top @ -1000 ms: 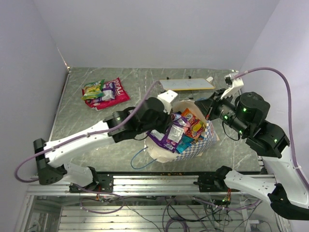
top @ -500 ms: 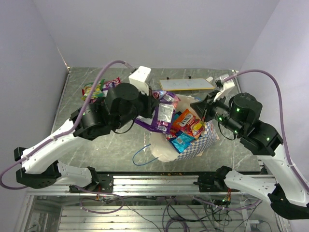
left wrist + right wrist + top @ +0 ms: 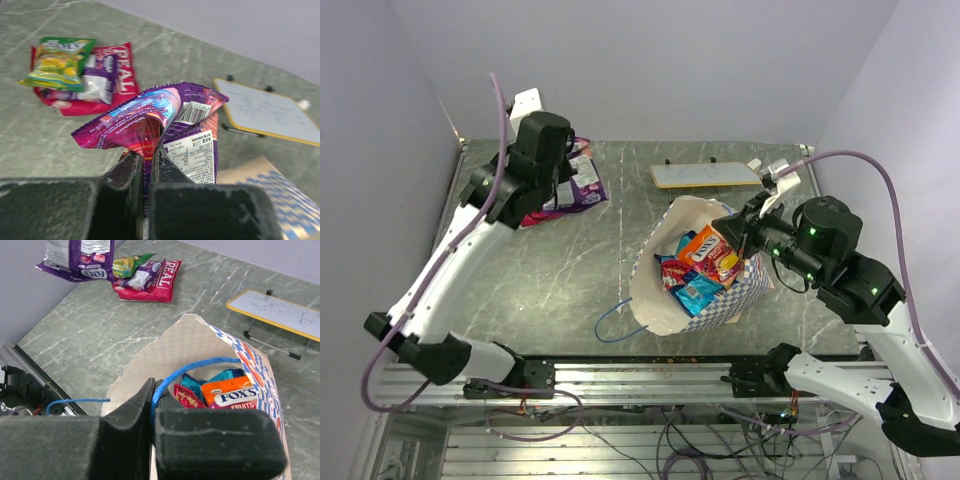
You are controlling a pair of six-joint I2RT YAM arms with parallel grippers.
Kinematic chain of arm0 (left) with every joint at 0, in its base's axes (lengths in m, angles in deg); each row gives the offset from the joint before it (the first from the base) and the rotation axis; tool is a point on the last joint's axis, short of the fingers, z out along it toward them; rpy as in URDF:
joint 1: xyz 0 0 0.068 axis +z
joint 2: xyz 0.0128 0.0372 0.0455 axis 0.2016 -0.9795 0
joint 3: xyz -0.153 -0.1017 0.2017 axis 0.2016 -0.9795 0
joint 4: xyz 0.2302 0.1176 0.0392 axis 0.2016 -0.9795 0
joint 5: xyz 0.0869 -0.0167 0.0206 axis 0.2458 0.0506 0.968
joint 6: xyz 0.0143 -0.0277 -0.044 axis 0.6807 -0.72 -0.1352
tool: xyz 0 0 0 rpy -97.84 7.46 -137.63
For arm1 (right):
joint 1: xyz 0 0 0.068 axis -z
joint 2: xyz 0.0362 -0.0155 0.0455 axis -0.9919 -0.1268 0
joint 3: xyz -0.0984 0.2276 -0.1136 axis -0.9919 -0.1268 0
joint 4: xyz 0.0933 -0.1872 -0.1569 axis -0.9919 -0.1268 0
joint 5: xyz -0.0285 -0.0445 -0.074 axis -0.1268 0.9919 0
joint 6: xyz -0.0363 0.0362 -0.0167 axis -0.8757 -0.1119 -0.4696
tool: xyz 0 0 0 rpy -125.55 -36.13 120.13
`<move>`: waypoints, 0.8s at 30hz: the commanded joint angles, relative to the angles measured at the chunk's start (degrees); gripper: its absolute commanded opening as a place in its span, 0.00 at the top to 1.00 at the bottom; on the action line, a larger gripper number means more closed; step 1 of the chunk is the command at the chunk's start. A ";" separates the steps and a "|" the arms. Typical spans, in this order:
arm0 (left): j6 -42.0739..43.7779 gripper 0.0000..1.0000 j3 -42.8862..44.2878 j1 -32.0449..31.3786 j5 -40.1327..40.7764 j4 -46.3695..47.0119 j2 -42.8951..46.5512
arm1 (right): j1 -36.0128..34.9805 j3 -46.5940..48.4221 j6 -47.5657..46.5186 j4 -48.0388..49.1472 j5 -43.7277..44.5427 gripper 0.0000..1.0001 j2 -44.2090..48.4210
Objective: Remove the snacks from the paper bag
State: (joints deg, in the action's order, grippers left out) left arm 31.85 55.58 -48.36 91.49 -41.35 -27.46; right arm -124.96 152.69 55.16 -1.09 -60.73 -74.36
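- My left gripper (image 3: 147, 159) is closed almost fully. Its two fingers pinch the upper part of a purple packet (image 3: 155, 117), which hangs down crumpled below them.
- I hold this packet outside the bag, over the far left part of the table (image 3: 570, 270). It is near a small pile of snacks lying there: a red-pink packet (image 3: 121, 75) with a green-yellow packet (image 3: 59, 62) on top of it.
- My right gripper (image 3: 153, 389) is closed completely on the blue cord handle (image 3: 200, 365) of the paper bag (image 3: 175, 347).
- The paper bag is in the middle of the table, with its mouth wide open.
- Inside it I see an orange packet (image 3: 230, 396), a blue packet (image 3: 698, 290) and a red packet (image 3: 187, 399), close together.
- A white board (image 3: 705, 175) stands behind the bag, apart from it.
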 commanded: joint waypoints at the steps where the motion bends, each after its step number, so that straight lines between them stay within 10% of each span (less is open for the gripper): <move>1: 6.01 0.93 -1.45 9.42 -3.12 2.06 -4.98 | -0.27 0.38 -0.53 0.18 2.42 1.00 -0.11; 7: 9.39 0.93 2.64 25.49 -10.85 5.55 -18.23 | -0.27 3.06 2.00 -3.54 5.51 1.00 -0.95; 24: 34.38 0.93 21.64 27.15 -5.07 5.21 -41.37 | -0.22 1.15 10.80 -2.77 19.41 1.00 -0.22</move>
State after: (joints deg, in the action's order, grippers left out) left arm 58.49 74.70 -21.19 85.72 -36.81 -66.96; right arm -125.07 153.35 64.62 -4.61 -49.23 -76.09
